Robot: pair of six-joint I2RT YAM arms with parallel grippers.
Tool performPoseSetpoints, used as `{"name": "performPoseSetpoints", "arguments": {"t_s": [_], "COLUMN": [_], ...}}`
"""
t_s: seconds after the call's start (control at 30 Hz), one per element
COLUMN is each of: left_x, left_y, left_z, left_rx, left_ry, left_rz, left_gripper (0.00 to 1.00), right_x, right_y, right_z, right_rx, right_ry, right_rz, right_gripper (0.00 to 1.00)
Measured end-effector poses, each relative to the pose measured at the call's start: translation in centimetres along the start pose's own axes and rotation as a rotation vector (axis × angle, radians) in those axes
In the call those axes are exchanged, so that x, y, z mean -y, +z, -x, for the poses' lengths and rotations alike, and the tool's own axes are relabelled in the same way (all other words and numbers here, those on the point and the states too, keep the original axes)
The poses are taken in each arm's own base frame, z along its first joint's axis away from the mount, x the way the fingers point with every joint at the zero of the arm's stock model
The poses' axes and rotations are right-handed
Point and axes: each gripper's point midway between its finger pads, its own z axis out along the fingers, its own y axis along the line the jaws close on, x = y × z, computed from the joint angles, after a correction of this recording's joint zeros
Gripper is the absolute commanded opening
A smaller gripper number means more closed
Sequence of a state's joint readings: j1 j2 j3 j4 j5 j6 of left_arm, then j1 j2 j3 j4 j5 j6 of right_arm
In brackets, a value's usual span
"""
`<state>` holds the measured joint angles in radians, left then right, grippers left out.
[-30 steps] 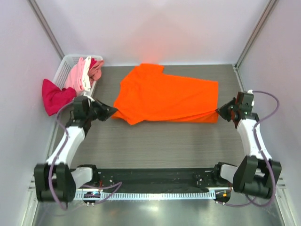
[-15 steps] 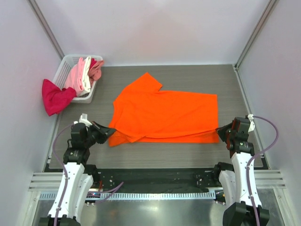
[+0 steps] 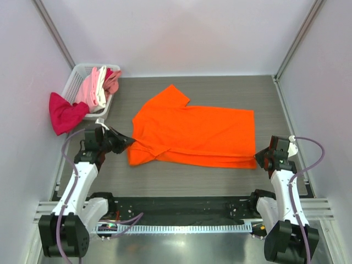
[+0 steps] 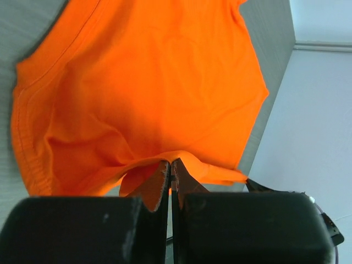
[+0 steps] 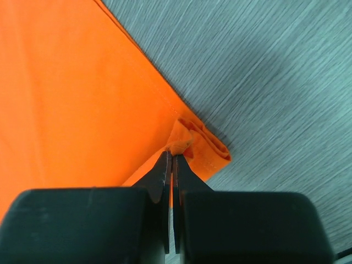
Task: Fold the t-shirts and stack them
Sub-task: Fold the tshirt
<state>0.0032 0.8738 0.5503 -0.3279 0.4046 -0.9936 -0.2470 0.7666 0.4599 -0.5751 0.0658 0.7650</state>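
A bright orange t-shirt (image 3: 192, 135) lies spread across the middle of the table, one sleeve pointing to the back left. My left gripper (image 3: 130, 142) is shut on its near-left edge, the cloth (image 4: 143, 99) pinched and tented between the fingertips. At the near-right corner my right gripper (image 3: 257, 156) is shut on the bunched hem (image 5: 201, 146). A magenta-red t-shirt (image 3: 63, 113) hangs over the basket's left side. Pink, white and salmon t-shirts (image 3: 99, 85) are bundled inside the basket.
A white mesh basket (image 3: 77, 74) stands at the back left corner. Pale walls close in the left, back and right sides. A black rail (image 3: 176, 206) with the arm bases runs along the near edge.
Both grippers, still shut on the orange t-shirt, swung toward me with it and the left has now eased back a little. The shirt lies flatter and nearer than a second ago.
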Motion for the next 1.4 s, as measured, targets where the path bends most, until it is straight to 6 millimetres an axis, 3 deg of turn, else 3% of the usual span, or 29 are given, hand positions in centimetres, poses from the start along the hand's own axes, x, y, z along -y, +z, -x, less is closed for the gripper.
{"name": "performPoseSetpoints", "arguments": {"t_s": [0.17,0.33,0.77,1.07,1.4], "left_x": [2.0,3.3,3.6,3.8,5.1], "left_y": [1.4,3.4,7.6,10.1,13.5], "left_z": [1.4,1.1,2.8,3.6,5.4], "left_rx": [-0.018,-0.058,-0.070,-0.075,-0.087], "left_ry": [0.038,0.090,0.130,0.166,0.251], "left_rz": [-0.006,0.010,0.088,0.116,0.109], "left_gripper": [0.00,0.00,0.00,0.00,0.00], "right_x": [-0.3,-0.4,-2.7,-2.6,-3.8], "right_y": [0.8,2.1,3.6,5.3,6.2], "right_z": [0.2,0.2,2.6,2.1,2.5], "right_rx": [-0.003,-0.029,-0.008,-0.042,-0.045], "right_ry": [0.003,0.004,0.002,-0.004,-0.019], "right_rz": [-0.005,-0.031,-0.022,-0.045,-0.031], "right_gripper": [0.01,0.01,0.01,0.01,0.01]}}
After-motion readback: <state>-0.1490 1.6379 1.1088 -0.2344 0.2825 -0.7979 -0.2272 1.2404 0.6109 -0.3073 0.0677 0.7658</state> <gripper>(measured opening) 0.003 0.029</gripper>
